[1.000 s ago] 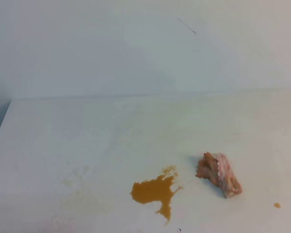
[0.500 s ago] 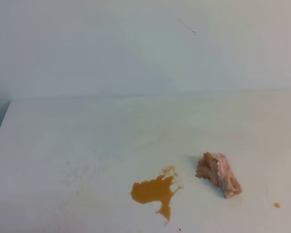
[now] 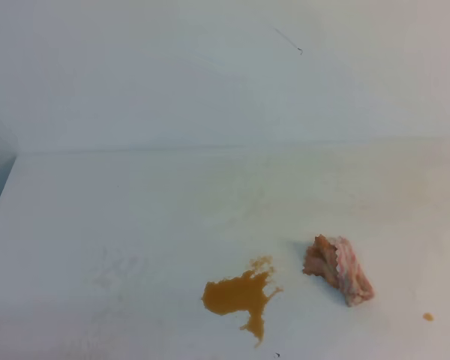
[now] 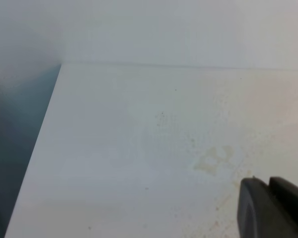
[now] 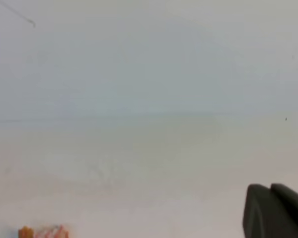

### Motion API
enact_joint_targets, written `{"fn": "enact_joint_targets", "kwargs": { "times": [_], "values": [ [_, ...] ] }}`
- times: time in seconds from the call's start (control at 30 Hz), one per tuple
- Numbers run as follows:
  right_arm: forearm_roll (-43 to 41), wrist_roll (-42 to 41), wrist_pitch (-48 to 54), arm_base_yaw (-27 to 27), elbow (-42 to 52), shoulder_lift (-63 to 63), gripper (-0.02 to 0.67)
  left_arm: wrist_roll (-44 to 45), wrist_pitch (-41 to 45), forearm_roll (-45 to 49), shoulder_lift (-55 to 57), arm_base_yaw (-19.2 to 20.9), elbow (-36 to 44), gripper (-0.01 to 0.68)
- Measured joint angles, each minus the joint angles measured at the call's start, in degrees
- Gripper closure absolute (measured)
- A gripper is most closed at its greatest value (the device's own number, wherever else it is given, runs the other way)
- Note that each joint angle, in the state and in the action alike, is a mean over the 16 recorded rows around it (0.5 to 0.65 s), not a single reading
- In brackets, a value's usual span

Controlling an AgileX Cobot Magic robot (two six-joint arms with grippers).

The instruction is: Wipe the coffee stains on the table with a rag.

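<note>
The coffee stains [image 3: 238, 296] form an orange-brown blotch with splashed edges near the front of the white table [image 3: 135, 202], with a tiny dot [image 3: 428, 316] far to the right. The pink-striped, brown-patched rag [image 3: 339, 268] lies wadded just right of the blotch, untouched. Neither gripper shows in the exterior high view. In the left wrist view my left gripper [image 4: 269, 180] sits at the lower right, dark fingers pressed together, empty, above a faint tan smear [image 4: 212, 159]. In the right wrist view my right gripper [image 5: 270, 187] is shut and empty. The rag's top [image 5: 42, 232] peeks in at the bottom left.
A plain white wall [image 3: 225, 75] rises behind the table. The table's left edge [image 4: 37, 148] drops off to a dark gap. Faint yellowish smudges [image 3: 116, 270] mark the tabletop left of the blotch.
</note>
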Motion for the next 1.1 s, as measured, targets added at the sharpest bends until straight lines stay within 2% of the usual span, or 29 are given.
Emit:
{"fn": "enact_joint_targets", "kwargs": {
  "times": [0.37,0.6,0.9,1.1],
  "values": [
    [10.54,0.07,1.7,0.0,-0.23,16.74,0.651,0.0,0.0,0.0,0.0,0.0,0.0,0.676],
    [16.18,-1.35,7.46,0.0,-3.35,29.76,0.651,0.0,0.0,0.0,0.0,0.0,0.0,0.676],
    [24.1,-10.95,22.89,0.72,-14.74,44.32,0.651,0.0,0.1,0.0,0.0,0.0,0.0,0.676],
    [30.49,-19.21,29.72,4.39,-23.2,49.66,0.646,-0.01,0.36,0.0,0.0,0.0,0.0,0.676]
  ]
}}
